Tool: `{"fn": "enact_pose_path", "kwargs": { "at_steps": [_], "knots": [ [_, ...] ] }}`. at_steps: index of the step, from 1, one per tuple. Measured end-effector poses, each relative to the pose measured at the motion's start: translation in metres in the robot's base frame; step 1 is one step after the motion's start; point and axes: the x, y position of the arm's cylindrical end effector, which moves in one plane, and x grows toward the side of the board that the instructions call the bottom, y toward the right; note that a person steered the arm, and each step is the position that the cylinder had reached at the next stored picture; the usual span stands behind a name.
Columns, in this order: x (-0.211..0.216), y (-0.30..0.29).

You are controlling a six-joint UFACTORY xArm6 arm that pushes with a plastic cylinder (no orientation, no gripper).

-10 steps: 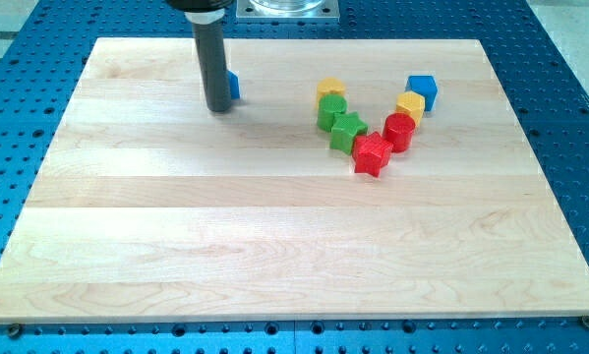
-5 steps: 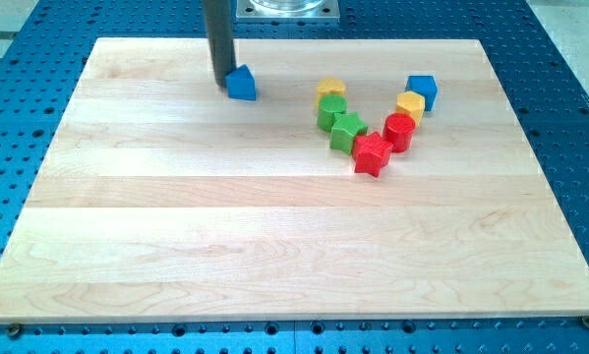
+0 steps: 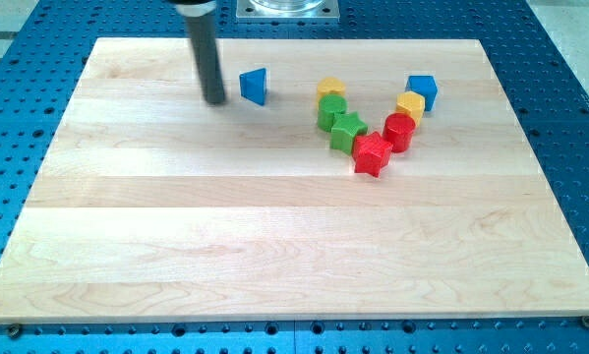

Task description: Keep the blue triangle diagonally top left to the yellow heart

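Tip [image 3: 214,100] contact with the board is seen just to the view's left of the blue triangle [image 3: 255,86], with a narrow strip of bare wood between them, so nothing is being touched or pushed by the rod at this moment; being a plain rod, it has nothing that could open or hold. The blue triangle is found near the view's top edge of the board [image 3: 176,246], well to the view's left of the yellow heart [image 3: 330,89] and at about the same height as it, perhaps only slightly higher. The yellow heart is set at the top of the left line of the cluster, touching the green block [image 3: 331,111] below it, whose shape cannot be made out, with the green star [image 3: 347,130] and the red star [image 3: 372,153] further down. To the view's right of the heart, a blue cube [image 3: 423,90], a second yellow block [image 3: 410,105] and a red cylinder [image 3: 399,130] are lined up. The task is judged partly done: the triangle is already on the heart's left, but a clear diagonal offset is not yet shown. A push of the triangle toward the heart and a little upward is judged to remain.
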Motion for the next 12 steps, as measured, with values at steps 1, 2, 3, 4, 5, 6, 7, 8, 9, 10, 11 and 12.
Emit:
{"fn": "enact_pose_path", "kwargs": {
  "at_steps": [1,2,3,4,5,6,7,8,9,10,11,12],
  "knots": [
    [-0.014,0.031],
    [-0.014,0.032],
    [0.001,0.009],
    [0.035,-0.006],
    [0.037,-0.006],
    [0.037,-0.006],
    [0.025,0.024],
    [0.014,0.053],
    [-0.014,0.07],
    [-0.017,0.075],
    [-0.018,0.047],
    [-0.039,0.034]
  ]
}}
